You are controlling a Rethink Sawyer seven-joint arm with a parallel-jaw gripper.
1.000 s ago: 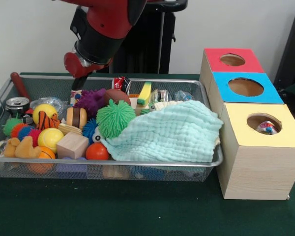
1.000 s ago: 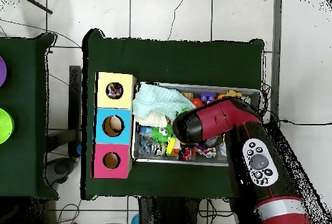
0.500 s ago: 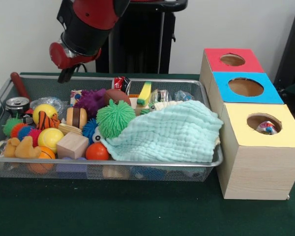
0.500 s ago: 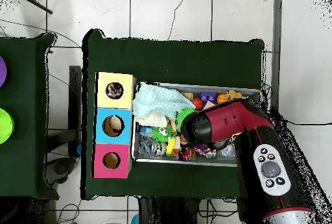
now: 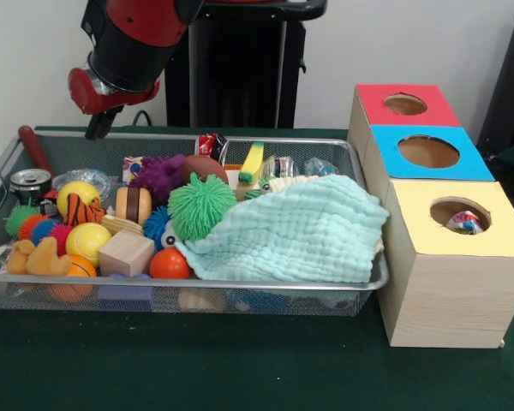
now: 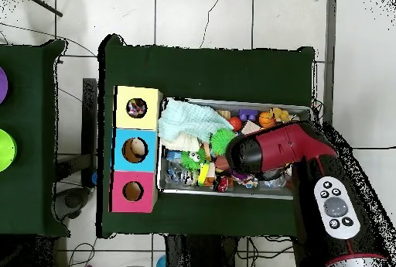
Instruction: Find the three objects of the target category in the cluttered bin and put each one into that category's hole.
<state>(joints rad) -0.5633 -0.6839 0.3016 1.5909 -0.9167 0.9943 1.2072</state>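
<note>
Bin (image 5: 360, 287) sits on the green surface (image 5: 240, 368), wire mesh tray packed with toys, pressed right up against the sorting box (image 5: 450, 274) so drops into the holes are a short carry. Mint cloth (image 5: 295, 231) is draped over the bin's box-side half and hides whatever lies under it, so I judge some targets may be buried there. Open side shows the green spiky ball (image 5: 199, 205), purple spiky ball (image 5: 158, 175), yellow ball (image 5: 87, 241), wooden block (image 5: 126, 253) and a can (image 5: 30, 181) at the far corner. Yellow hole (image 5: 459, 214) already has something in it; blue hole (image 5: 428, 151) and red hole (image 5: 405, 104) look empty from the front. Tool (image 5: 97, 127) hangs above the bin's back rim at the end away from the box, clear of the clutter, holding nothing I can see. Its fingers are together. Target category isn't clear from here.
</note>
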